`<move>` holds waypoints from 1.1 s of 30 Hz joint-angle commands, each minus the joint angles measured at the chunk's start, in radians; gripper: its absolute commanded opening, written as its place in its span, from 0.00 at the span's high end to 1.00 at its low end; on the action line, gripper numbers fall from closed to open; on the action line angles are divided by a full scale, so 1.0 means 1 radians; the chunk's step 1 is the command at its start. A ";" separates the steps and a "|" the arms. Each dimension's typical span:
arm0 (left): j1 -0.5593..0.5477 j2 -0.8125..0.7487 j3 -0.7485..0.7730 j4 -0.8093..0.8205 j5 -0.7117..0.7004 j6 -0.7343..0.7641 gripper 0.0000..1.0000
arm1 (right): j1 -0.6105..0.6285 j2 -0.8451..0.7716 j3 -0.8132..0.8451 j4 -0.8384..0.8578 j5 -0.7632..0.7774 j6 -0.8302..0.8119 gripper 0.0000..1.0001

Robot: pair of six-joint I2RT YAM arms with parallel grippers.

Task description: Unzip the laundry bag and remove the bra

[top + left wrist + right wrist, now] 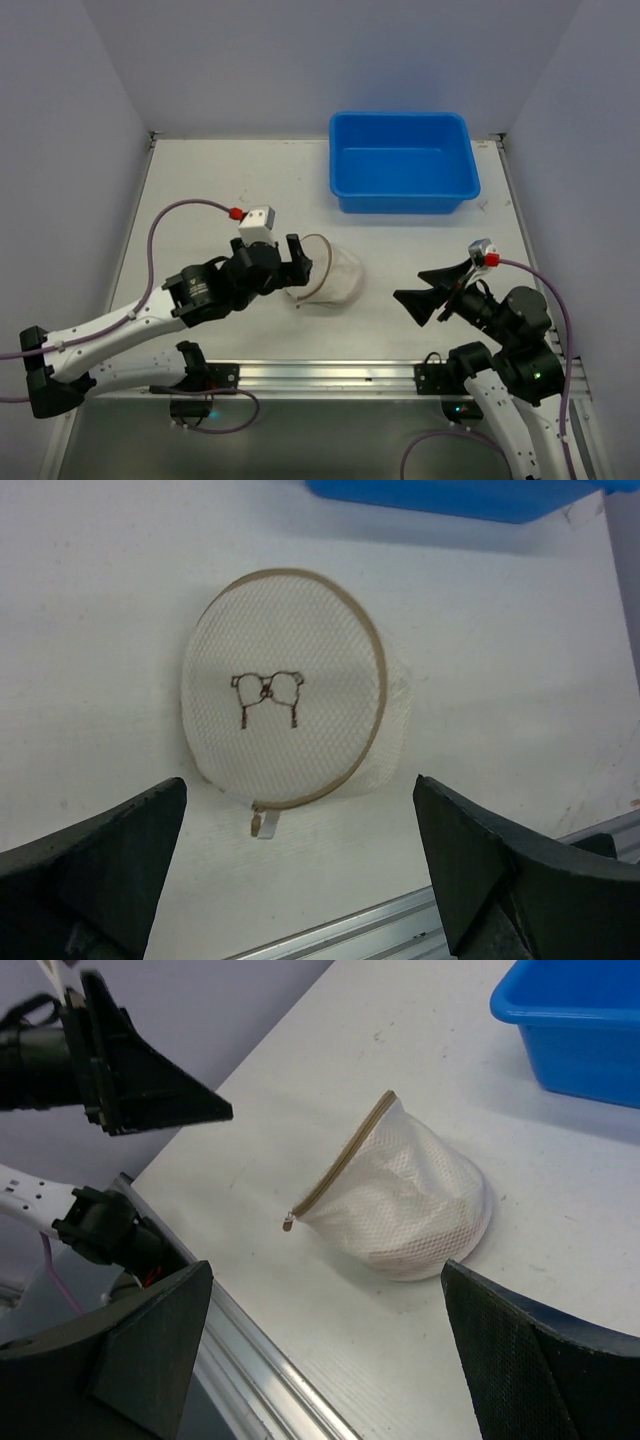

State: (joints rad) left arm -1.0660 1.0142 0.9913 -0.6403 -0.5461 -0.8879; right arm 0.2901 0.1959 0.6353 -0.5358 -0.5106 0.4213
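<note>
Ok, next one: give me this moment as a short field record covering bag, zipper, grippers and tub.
bag: laundry bag on its side, printed face toward the left arm
zipper: zipper pull at the rim's low end; visible band looks closed
bra: none visible outside
left gripper: open, empty, facing the bag
right gripper: open, empty, apart from it
blue tub: far side

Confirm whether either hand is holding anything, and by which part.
Nothing is held. The left hand and right hand both stand open, clear of the laundry bag.
</note>
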 commanded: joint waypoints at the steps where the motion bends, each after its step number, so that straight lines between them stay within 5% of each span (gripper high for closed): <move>1: 0.015 -0.064 -0.176 0.066 0.008 -0.163 0.00 | 0.006 0.010 -0.013 0.034 -0.022 0.037 0.01; 7: 0.084 -0.210 -0.472 0.287 0.087 -0.267 0.00 | 0.006 0.013 -0.029 0.046 -0.037 0.045 0.01; 11: 0.275 -0.262 -0.636 0.431 0.242 -0.263 0.00 | 0.004 0.008 -0.032 0.036 -0.034 0.039 0.01; 20: 0.354 -0.109 -0.714 0.872 0.432 -0.226 0.03 | 0.006 0.019 -0.040 0.046 -0.043 0.047 0.01; 33: 0.362 0.078 -0.832 1.087 0.491 -0.370 0.13 | 0.006 0.016 -0.056 0.053 -0.051 0.042 0.01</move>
State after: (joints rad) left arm -0.7136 1.0649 0.1799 0.3298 -0.0822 -1.2018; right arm 0.2901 0.1970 0.5804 -0.5186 -0.5270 0.4526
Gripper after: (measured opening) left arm 0.873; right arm 0.986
